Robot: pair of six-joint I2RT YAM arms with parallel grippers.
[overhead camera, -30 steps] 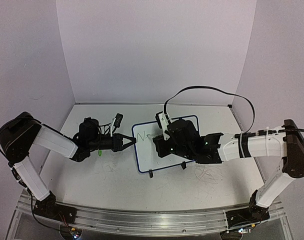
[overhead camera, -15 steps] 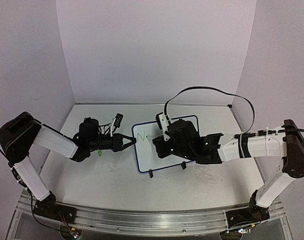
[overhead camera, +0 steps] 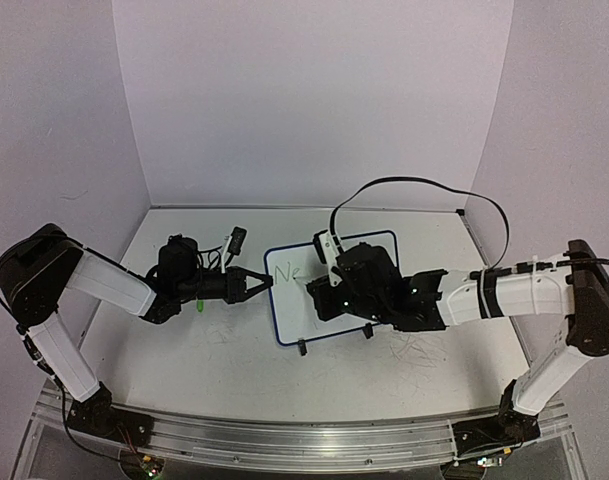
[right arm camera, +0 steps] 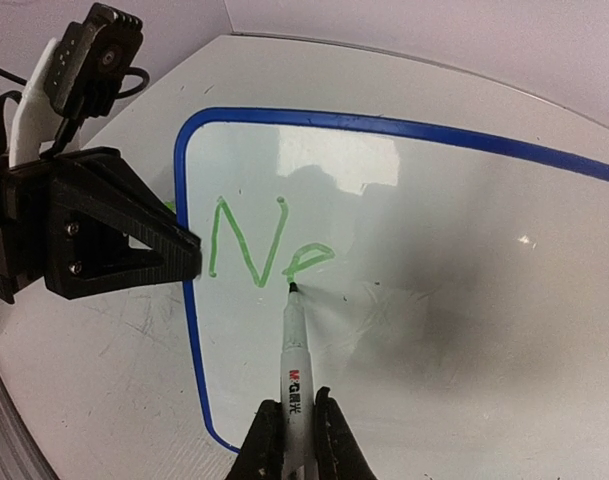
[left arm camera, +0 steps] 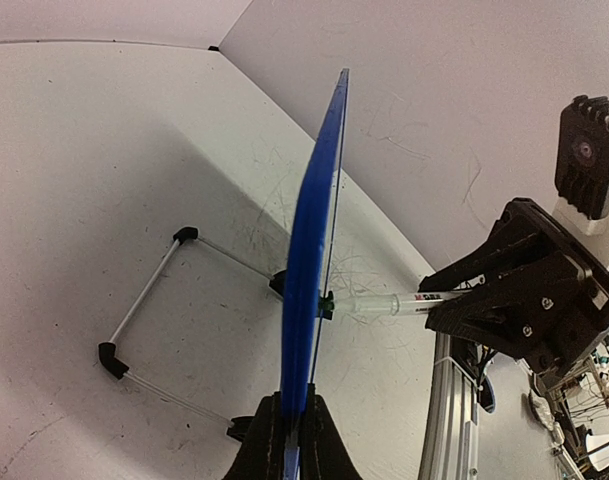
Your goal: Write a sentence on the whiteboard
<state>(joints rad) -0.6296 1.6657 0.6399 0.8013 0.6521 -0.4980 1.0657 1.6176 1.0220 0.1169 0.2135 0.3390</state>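
Since the earlier frame, a green "e" has been added after the "N" of the sentence (right arm camera: 269,250), and the right hand (right arm camera: 296,422) has shifted slightly down in the top view. The right hand is closed on a marker (right arm camera: 294,345), whose tip touches the whiteboard (right arm camera: 434,230) at the lower left of the "e". The left hand (overhead camera: 260,284) is clamped on the whiteboard's left rim; the whiteboard stands on its black feet near the middle of the desk (overhead camera: 234,370).
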